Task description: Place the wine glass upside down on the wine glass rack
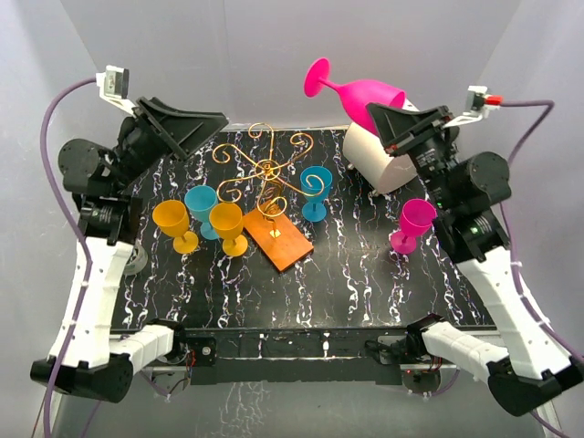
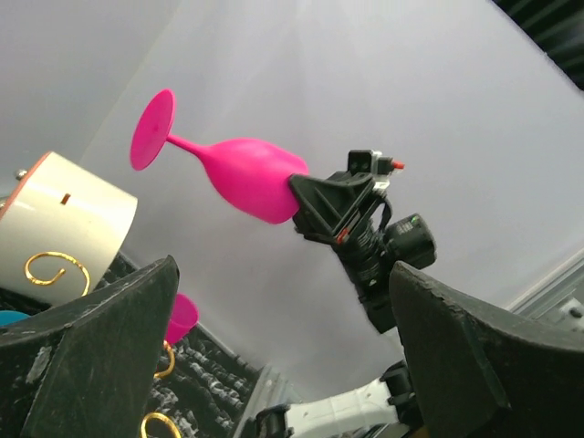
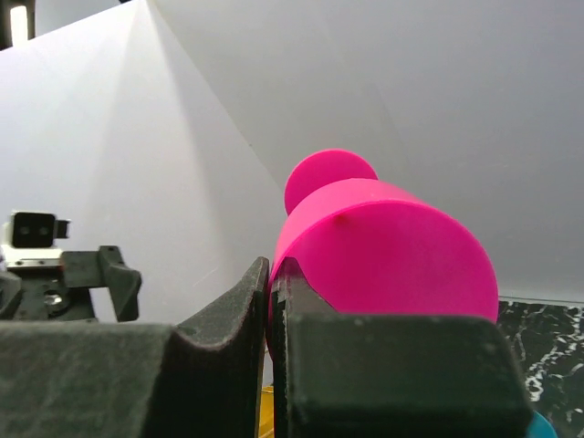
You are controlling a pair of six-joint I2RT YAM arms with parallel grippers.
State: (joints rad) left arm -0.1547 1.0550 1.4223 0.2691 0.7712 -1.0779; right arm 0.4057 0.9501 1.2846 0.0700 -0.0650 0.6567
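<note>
Holding pink wine glass point(image 1: 370, 94) sideways aloft, right jaws pinching its rim, left jaws spread empty

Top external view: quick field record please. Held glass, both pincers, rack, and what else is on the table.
wine glass: pink, in the air, near horizontal, foot pointing left
right pincer: shut on the wine glass bowl
left pincer: open, empty, raised
wine glass rack: mid-table, nothing hanging on it
standing upright: two yellow glasses, two blue glasses, one pink glass
other: white cylinder, behind right
</note>
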